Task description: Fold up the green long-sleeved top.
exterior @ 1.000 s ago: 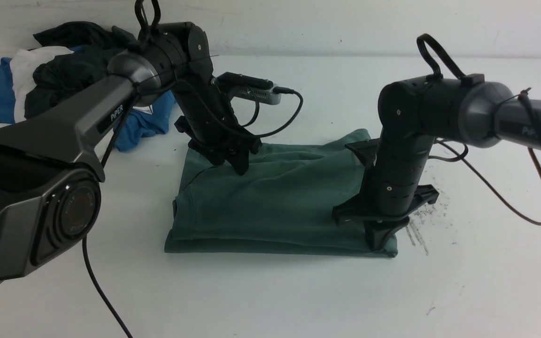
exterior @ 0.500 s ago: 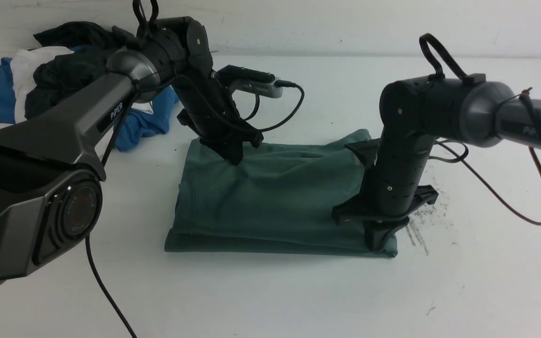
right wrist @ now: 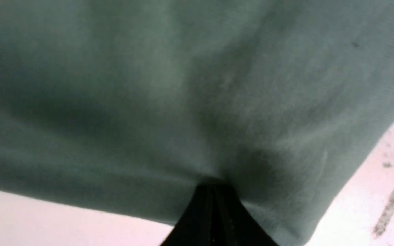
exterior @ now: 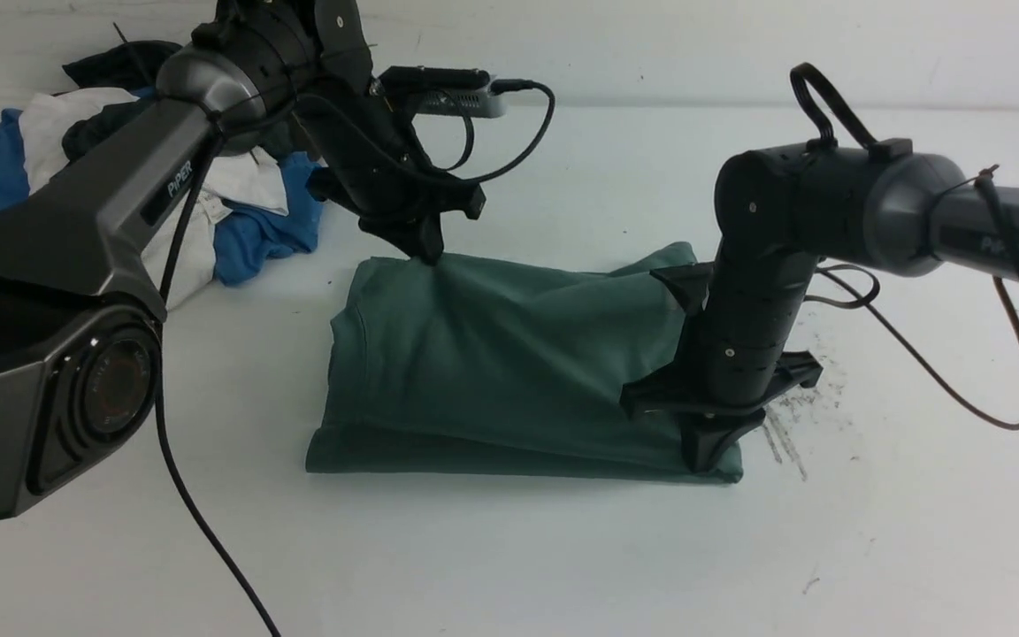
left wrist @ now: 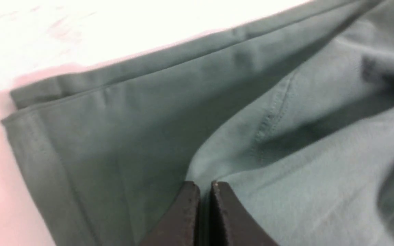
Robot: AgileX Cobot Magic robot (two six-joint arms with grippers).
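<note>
Green long-sleeved top [exterior: 509, 372] at table [exterior: 563, 548] ctr is pinched at 11 o'clock edge by L gripper [exterior: 428, 255], prob. for fold-over. 5 o'clock corner is pinned by R gripper [exterior: 706, 458], jaws together, as anchor.

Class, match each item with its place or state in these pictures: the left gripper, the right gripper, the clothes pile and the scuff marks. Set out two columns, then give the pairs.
1 left gripper
2 right gripper
3 clothes pile
4 scuff marks

A on the table, just right of the top
B pinching the top's far edge
C far left of the table
D shut, at the top's near right corner

Pairs: 1-B, 2-D, 3-C, 4-A
</note>
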